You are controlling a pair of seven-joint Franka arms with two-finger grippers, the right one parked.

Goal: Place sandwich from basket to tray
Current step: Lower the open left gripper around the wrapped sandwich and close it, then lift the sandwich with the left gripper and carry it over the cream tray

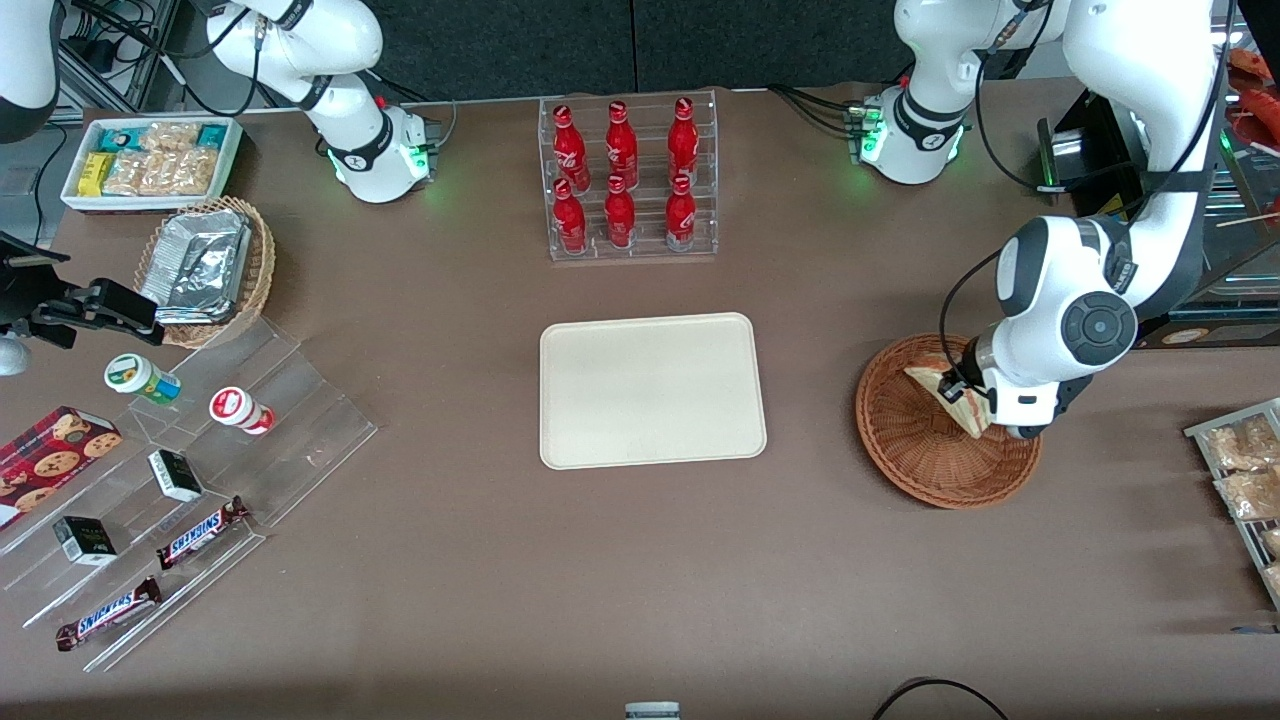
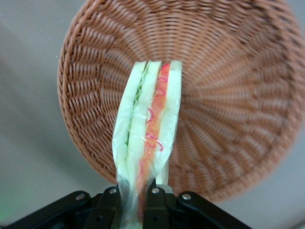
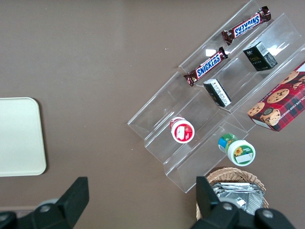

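Pick done, transfer not started. Gripper [image 1: 978, 408] clamped on sandwich [image 1: 947, 396] — held above the basket [image 1: 900, 440], right of frame centre. Tray [image 1: 650, 390] at frame centre, bare.

Sandwich [image 2: 148, 138]: film-wrapped wedge, soft white bread, red and green filling along the edge. Basket: round, shallow, reddish-brown wicker. Tray: flat cream plastic, rounded corners, low rim.
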